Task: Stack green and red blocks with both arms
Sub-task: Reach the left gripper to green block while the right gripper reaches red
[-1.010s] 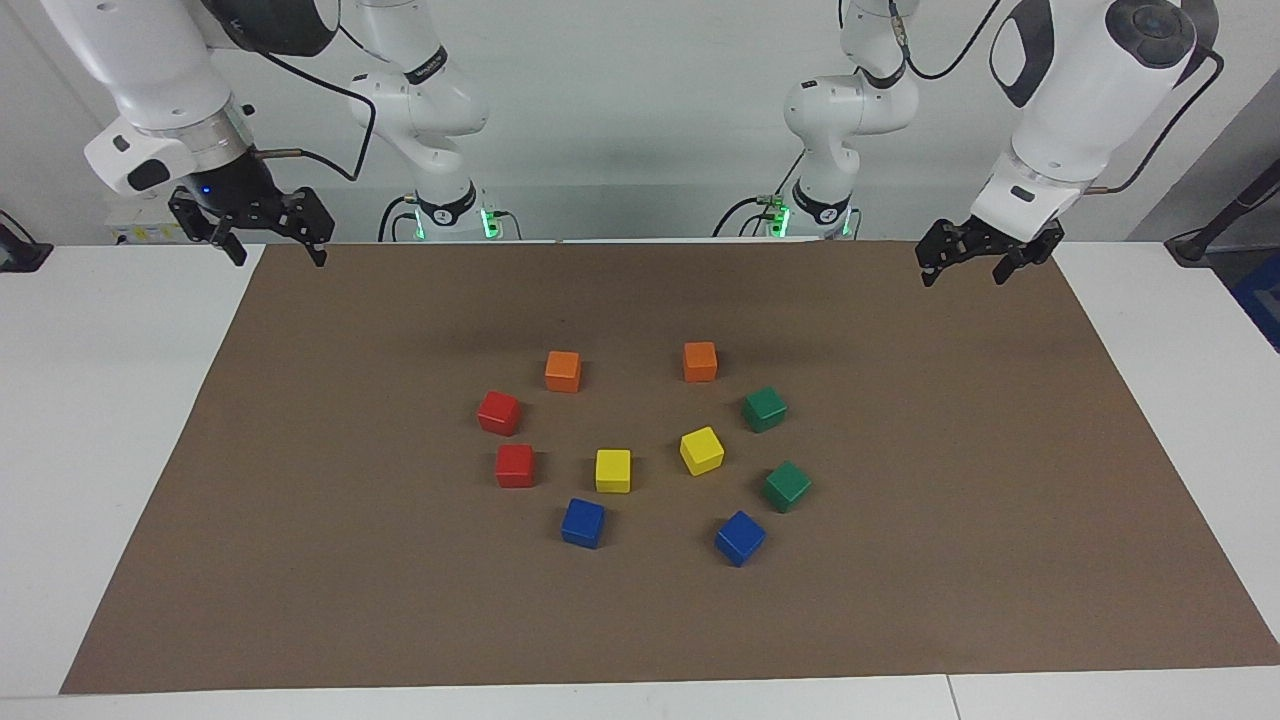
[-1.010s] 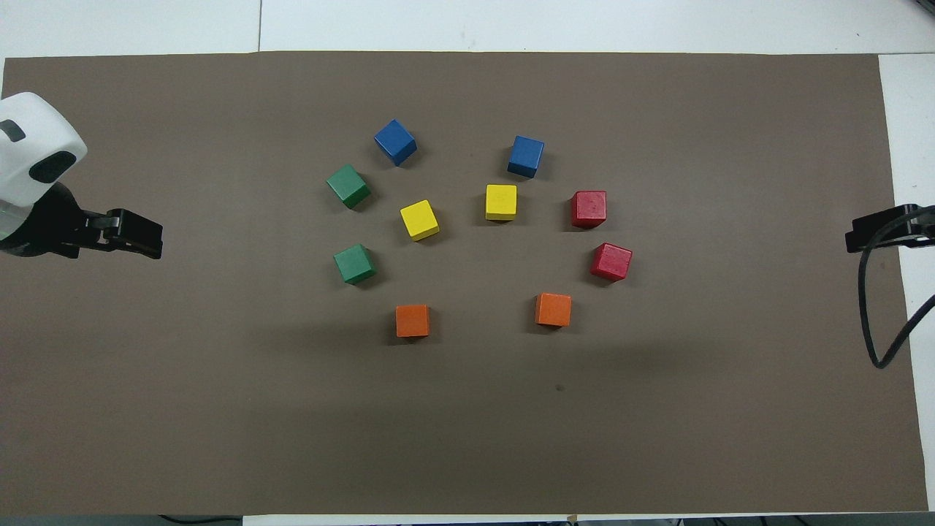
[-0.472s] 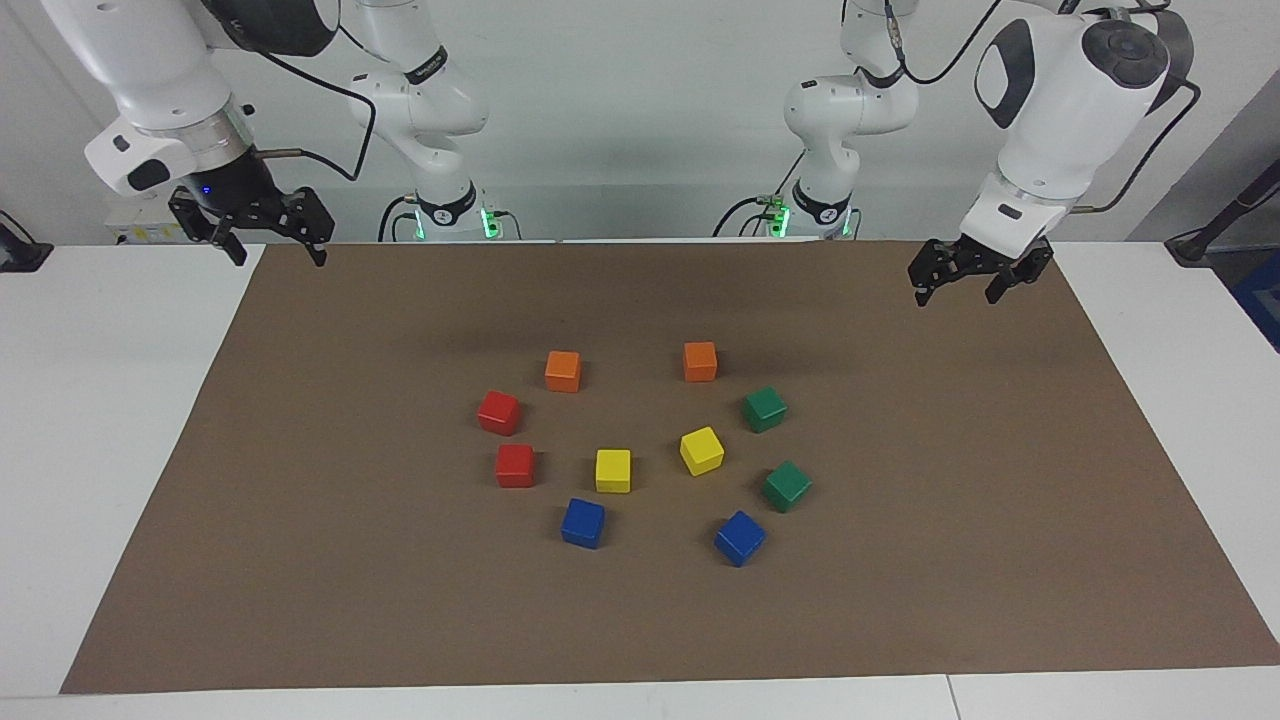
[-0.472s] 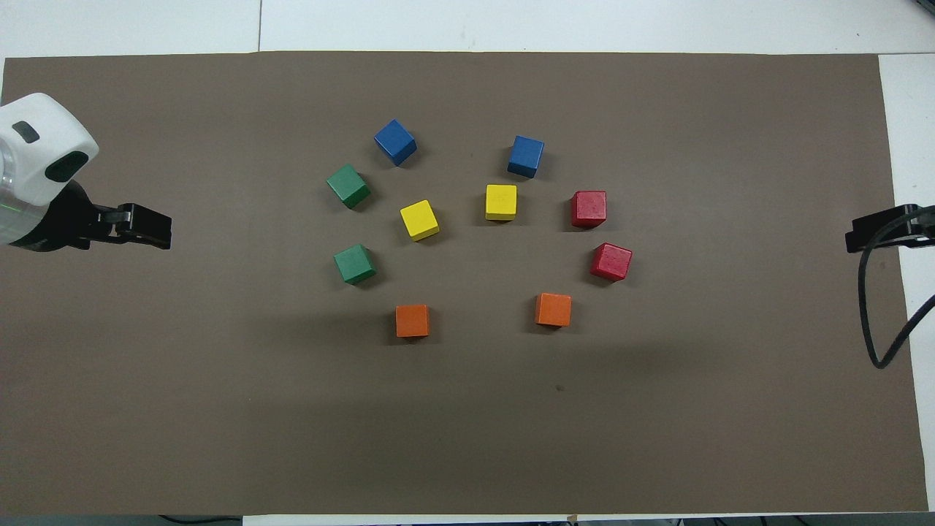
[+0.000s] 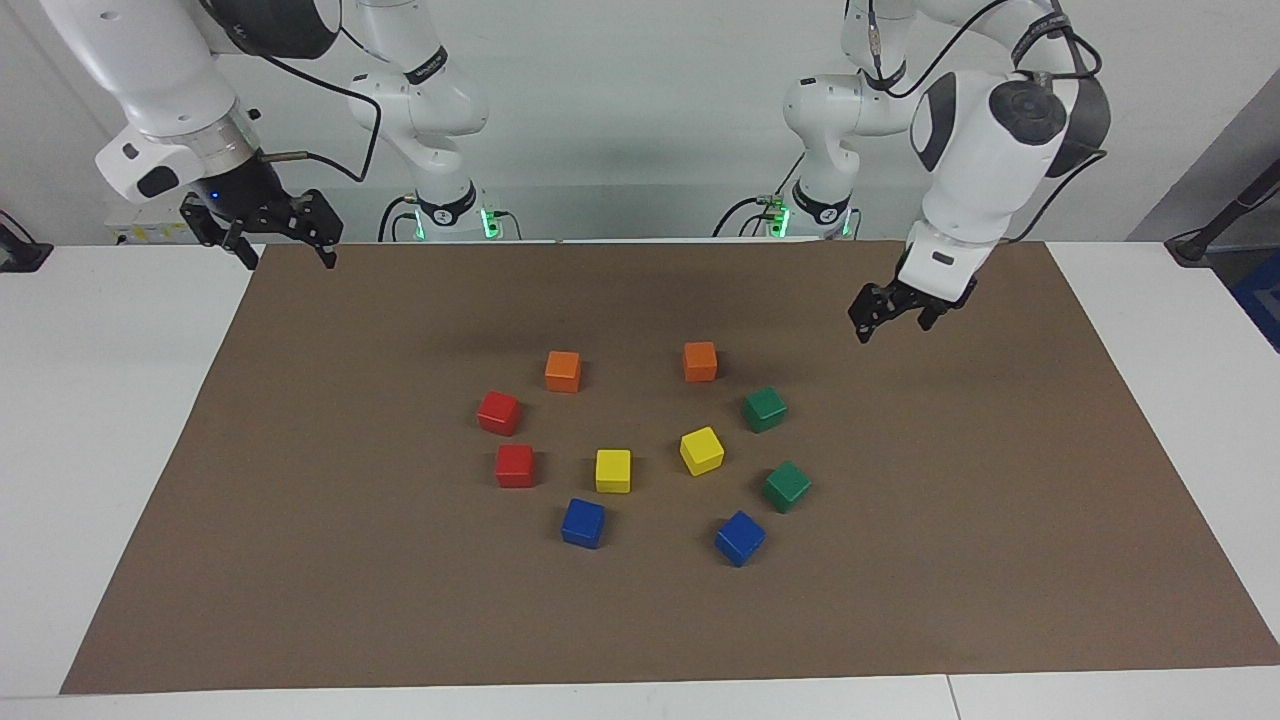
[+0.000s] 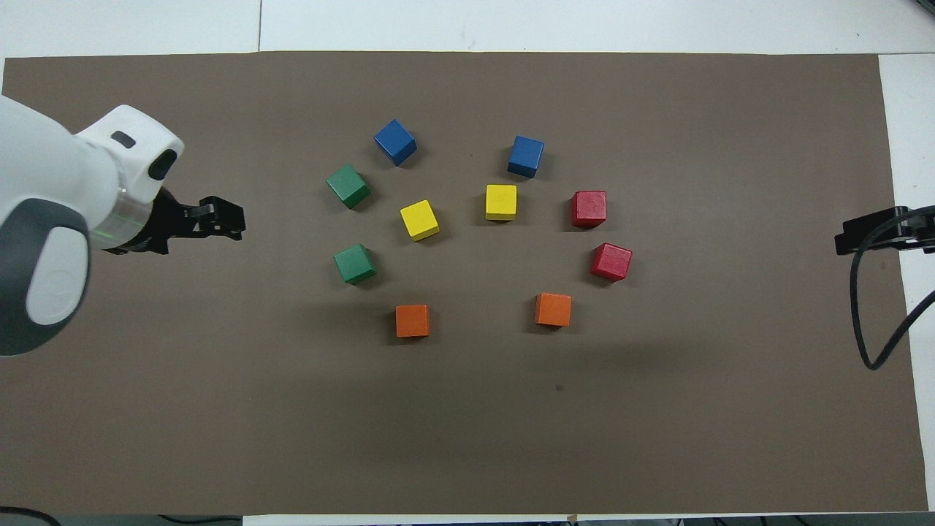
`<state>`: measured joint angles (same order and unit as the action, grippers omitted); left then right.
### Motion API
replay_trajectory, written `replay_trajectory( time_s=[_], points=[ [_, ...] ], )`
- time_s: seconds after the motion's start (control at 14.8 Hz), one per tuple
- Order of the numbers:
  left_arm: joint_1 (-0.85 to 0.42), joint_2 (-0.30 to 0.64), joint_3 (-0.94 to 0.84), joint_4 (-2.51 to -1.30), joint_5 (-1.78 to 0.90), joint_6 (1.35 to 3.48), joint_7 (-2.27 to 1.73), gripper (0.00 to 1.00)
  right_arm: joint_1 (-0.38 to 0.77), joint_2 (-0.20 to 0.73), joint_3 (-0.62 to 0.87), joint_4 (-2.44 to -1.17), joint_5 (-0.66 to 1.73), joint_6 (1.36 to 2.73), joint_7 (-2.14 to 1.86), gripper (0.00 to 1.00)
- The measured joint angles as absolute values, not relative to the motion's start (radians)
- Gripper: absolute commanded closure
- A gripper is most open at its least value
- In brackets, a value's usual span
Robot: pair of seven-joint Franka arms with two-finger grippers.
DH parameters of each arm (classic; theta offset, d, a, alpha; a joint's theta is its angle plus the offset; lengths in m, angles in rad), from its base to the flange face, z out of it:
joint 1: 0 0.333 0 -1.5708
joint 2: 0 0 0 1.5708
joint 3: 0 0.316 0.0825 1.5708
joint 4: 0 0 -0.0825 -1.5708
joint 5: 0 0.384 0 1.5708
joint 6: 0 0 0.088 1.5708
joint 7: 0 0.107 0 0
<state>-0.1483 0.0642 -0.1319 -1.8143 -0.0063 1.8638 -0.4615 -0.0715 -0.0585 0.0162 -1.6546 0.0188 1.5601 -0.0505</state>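
Observation:
Two green blocks point(image 5: 764, 408) point(image 5: 787, 486) lie apart on the brown mat toward the left arm's end of the cube cluster, also in the overhead view point(image 6: 354, 264) point(image 6: 348, 185). Toward the right arm's end, two red blocks point(image 5: 498, 412) point(image 5: 515, 465) point(image 6: 611, 261) point(image 6: 589, 209) sit close together. My left gripper point(image 5: 893, 325) point(image 6: 235, 221) hangs open and empty over bare mat beside the green blocks. At the middle of the mat's right edge, my right gripper point(image 5: 285, 250) point(image 6: 851, 237) hangs open and empty.
Between the green and red pairs sit two orange cubes point(image 5: 563, 370) point(image 5: 700, 361) nearest the robots, two yellow cubes point(image 5: 613, 470) point(image 5: 701, 450) in the middle, and two blue cubes point(image 5: 583, 522) point(image 5: 740, 537) farthest out. The brown mat point(image 5: 1000, 560) covers most of the white table.
The left arm has swung in and down over the mat, its gripper now closer to the green blocks. The right gripper has edged slightly inward. No cube has moved.

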Motion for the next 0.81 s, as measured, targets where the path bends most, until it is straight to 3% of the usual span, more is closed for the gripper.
replay_trajectory(
  time_s=[0.54,0.81],
  points=[
    [-0.251,0.229,-0.131,-1.842,-0.006,2.032,-0.683,0.00,0.127,0.025,0.021,-1.754,0.021,1.769,0.175,0.00],
    [-0.306,0.289,-0.130,-1.859,-0.005,2.103,-0.788,0.00,0.150,0.074,0.021,-1.840,0.021,1.881,0.210,0.00]
  ],
)
